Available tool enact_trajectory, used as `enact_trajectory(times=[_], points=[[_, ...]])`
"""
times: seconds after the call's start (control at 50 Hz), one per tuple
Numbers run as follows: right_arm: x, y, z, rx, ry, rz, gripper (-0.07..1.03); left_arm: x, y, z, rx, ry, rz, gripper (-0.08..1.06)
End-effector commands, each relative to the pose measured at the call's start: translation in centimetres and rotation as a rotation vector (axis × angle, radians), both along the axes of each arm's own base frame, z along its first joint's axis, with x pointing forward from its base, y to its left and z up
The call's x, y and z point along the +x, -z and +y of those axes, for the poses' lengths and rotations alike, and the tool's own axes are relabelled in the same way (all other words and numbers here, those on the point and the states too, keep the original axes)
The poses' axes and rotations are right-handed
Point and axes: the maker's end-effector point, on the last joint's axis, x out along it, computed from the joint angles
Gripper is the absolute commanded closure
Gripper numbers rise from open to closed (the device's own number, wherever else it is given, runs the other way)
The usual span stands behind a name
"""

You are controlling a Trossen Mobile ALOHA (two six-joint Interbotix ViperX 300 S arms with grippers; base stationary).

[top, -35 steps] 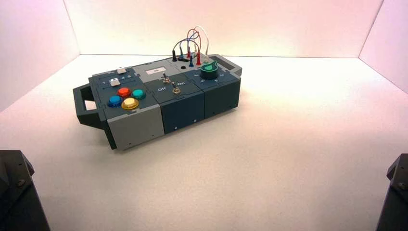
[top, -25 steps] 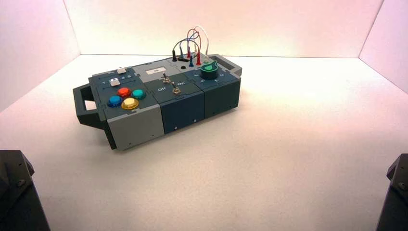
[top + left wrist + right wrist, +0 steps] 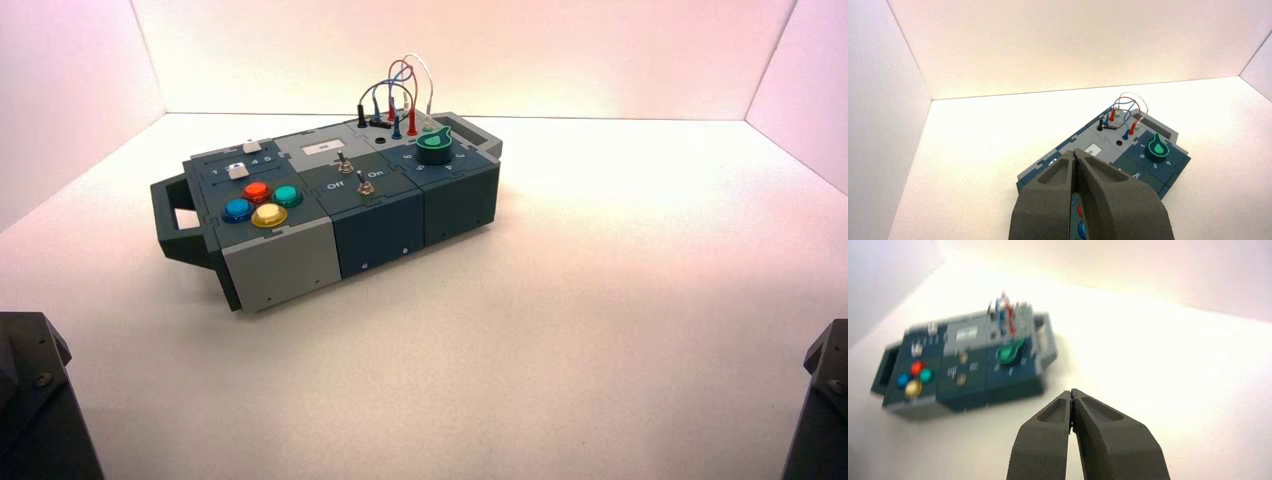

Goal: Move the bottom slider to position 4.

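The box (image 3: 280,250) stands turned at the left middle of the table. The bottom slider (image 3: 237,171) is a small white knob on the dark blue panel behind the coloured buttons. The digit 4 (image 3: 256,161) is printed just to its right and behind it. The slider also shows in the right wrist view (image 3: 916,348). In the left wrist view it is hidden behind my own fingers. My left gripper (image 3: 1075,152) is shut and empty, above and short of the box's button end. My right gripper (image 3: 1071,391) is shut and empty, far from the box.
A twin white slider (image 3: 251,146) sits behind the bottom one. Four coloured buttons (image 3: 262,203), two toggle switches (image 3: 365,186), a green knob (image 3: 435,147) and plugged wires (image 3: 398,100) fill the box top. White walls enclose the table. Arm bases (image 3: 30,400) sit at the near corners.
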Motion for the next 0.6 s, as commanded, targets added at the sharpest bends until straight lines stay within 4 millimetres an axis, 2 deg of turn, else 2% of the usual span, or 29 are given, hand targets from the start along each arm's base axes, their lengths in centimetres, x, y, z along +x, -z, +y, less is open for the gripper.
enact_trajectory(times=[0.02,0.18,0.28,0.44,0.6], points=[[1.5,-0.2,2.3,-0.011,-0.061,0.059,0.99,0.1,-1.0,0.7,0.001,-0.040,-0.039,1.01],[3.1,0.8,7.0,-0.065,-0.187,0.162,0.99,-0.1,-1.7,1.9,-0.004,-0.106,-0.082,1.01],[4.8,1.3,9.5,-0.091,-0.223,0.205,0.99,-0.3,-2.1,2.3,-0.007,-0.131,-0.101,1.01],[7.5,1.2,14.0,-0.118,-0.282,0.239,0.99,-0.4,-2.3,2.5,-0.011,-0.140,-0.112,1.01],[8.9,1.8,19.1,-0.165,-0.366,0.282,0.99,-0.5,-2.3,2.5,-0.017,-0.143,-0.114,1.01]])
